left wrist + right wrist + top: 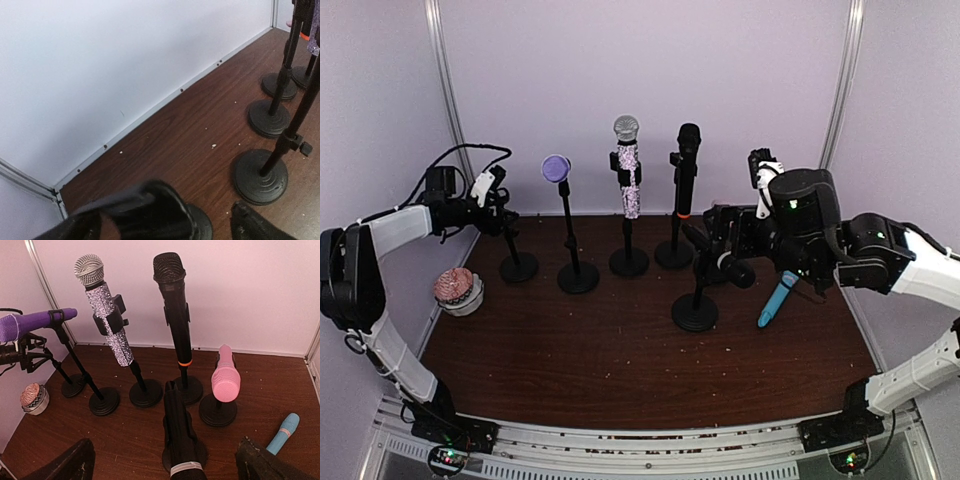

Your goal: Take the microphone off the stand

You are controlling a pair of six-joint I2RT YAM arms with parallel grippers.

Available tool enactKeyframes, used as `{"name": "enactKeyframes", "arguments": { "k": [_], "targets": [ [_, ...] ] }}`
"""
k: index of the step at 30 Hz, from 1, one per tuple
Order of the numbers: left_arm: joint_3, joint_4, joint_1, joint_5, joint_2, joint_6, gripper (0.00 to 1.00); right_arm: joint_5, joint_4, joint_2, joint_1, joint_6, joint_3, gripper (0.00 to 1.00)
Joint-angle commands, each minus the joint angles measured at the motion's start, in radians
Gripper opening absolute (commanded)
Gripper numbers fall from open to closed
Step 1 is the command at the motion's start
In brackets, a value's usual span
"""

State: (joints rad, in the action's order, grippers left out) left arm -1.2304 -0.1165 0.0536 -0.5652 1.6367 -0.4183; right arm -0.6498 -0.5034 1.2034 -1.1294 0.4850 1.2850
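Bright, even light; left gripper (210,221) blurred close up.

A row of microphone stands (629,262) blocks the back; bare table (620,370) in front gives passage.

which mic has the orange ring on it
The all-black microphone standing upright at the back, beside the glittery silver mic: an orange ring circles its lower end. No other mic shows one.

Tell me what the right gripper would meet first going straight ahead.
Probably the black microphone with the white band, centred ahead of the open right gripper; depth is unclear.
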Motion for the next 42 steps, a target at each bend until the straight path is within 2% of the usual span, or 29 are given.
{"name": "enactKeyframes", "arguments": {
  "k": [1, 7, 14, 19, 22, 26, 33, 37, 42],
  "targets": [
    [-0.031, -0.052, 0.006, -0.031, -0.089, -0.039, 0.98, 0.056, -0.011, -0.060, 0.032, 0.031, -0.044, 1.00],
    [-0.123, -0.276, 0.006, 0.013, -0.174, -0.020, 0.98, 0.166, -0.097, -0.083, 0.062, 0.024, -0.082, 1.00],
    [-0.093, -0.438, 0.006, -0.037, -0.359, 0.013, 0.98, 0.247, -0.195, -0.057, 0.066, 0.030, -0.149, 0.99],
    [-0.056, -0.511, 0.005, -0.114, -0.453, 0.055, 0.97, 0.239, -0.202, -0.030, 0.074, 0.017, -0.158, 0.87],
    [-0.003, -0.513, 0.001, -0.152, -0.505, 0.089, 0.90, 0.242, -0.201, -0.001, 0.088, 0.003, -0.139, 0.74],
    [0.096, -0.514, -0.040, -0.146, -0.580, 0.109, 0.84, 0.242, -0.207, 0.039, 0.098, -0.024, -0.101, 0.64],
    [0.273, -0.468, -0.179, -0.079, -0.695, 0.071, 0.77, 0.231, -0.244, 0.113, 0.102, -0.055, -0.044, 0.68],
    [0.364, -0.347, -0.276, -0.038, -0.715, 0.093, 0.70, 0.225, -0.258, 0.137, 0.103, -0.054, -0.024, 0.59],
    [0.440, -0.163, -0.439, 0.033, -0.654, 0.134, 0.67, 0.223, -0.263, 0.149, 0.105, -0.060, -0.010, 0.41]
  ]
}}
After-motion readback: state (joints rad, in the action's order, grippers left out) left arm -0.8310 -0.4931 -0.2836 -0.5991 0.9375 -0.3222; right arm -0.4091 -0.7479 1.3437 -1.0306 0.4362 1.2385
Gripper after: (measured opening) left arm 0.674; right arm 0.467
